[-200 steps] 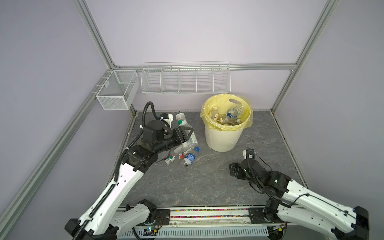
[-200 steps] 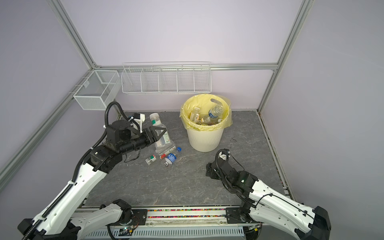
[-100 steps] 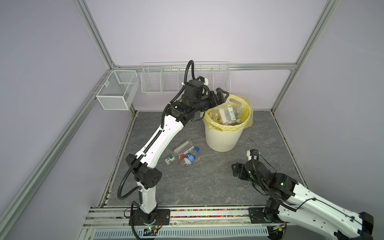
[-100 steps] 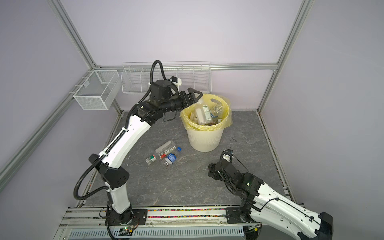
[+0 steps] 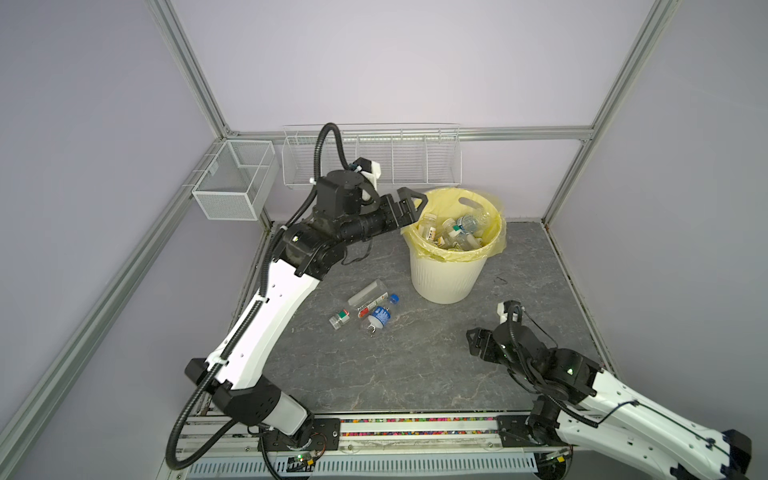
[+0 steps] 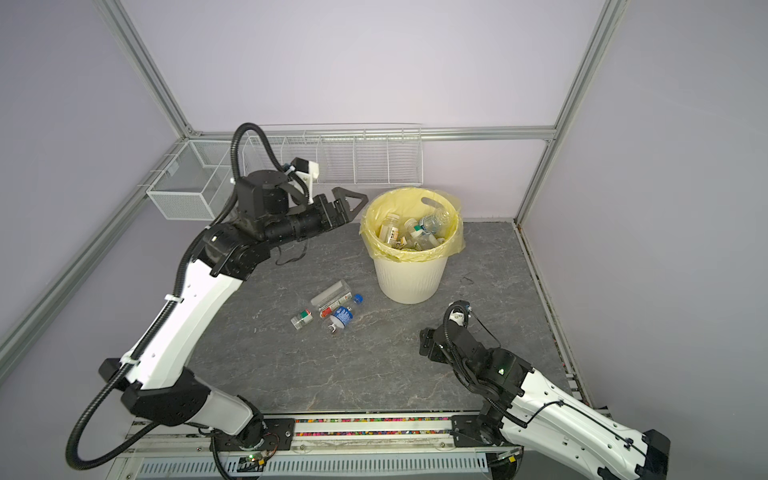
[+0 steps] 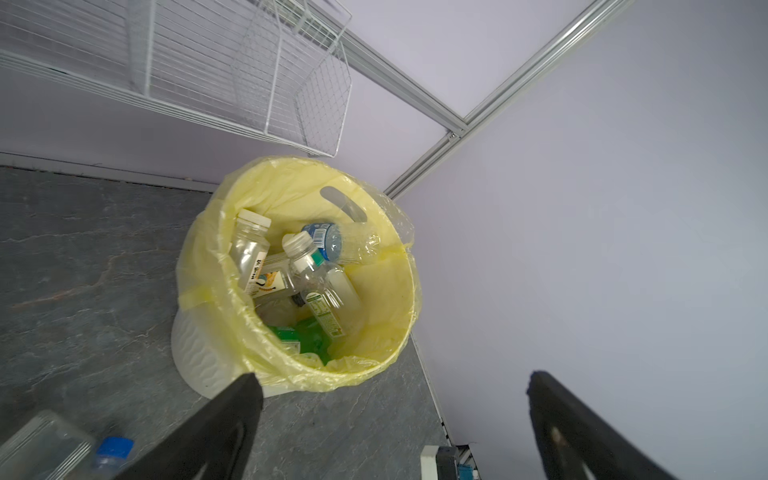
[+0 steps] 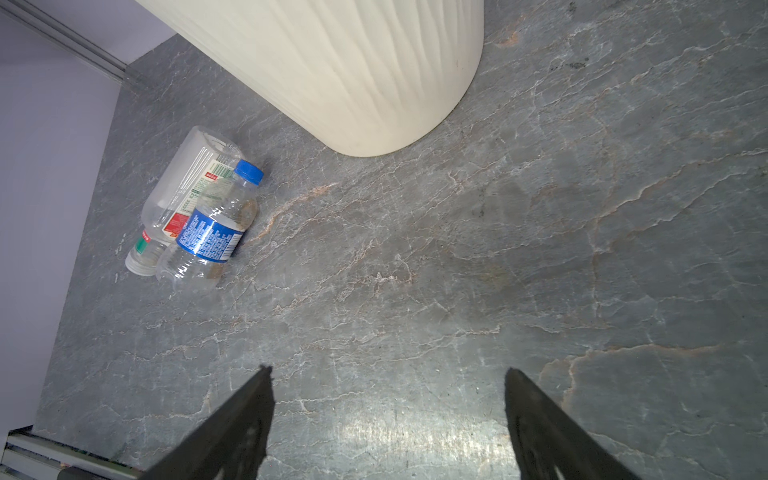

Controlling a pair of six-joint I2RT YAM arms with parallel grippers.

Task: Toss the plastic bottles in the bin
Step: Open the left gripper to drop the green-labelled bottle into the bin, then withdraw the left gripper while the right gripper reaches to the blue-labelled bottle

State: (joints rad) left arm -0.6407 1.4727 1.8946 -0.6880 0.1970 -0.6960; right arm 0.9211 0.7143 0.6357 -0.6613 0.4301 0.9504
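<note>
1. The left gripper has its fingers spread wide with nothing between them. It hangs at the upper-left edge of the bin rim in both top views.
2. The right gripper is also spread and empty, low over the table at the lower right of the top views.
3. The bin stands right of centre. Its yellow liner holds the binned bottles.
4. On the table we see the blue-label bottle and the big clear bottle lying down and touching side by side. They are at frame centre, lower left of the bin. The big clear bottle has a green-banded neck.
5. Both long axes run from lower left to upper right in a top view. The blue cap points toward the bin.
6. From the left fingers the bottles lie down-frame and well below. From the right fingers they lie left and slightly up, at about the same height.
7. We judge the right arm the handier one. Its jaws should close across that diagonal.
</note>
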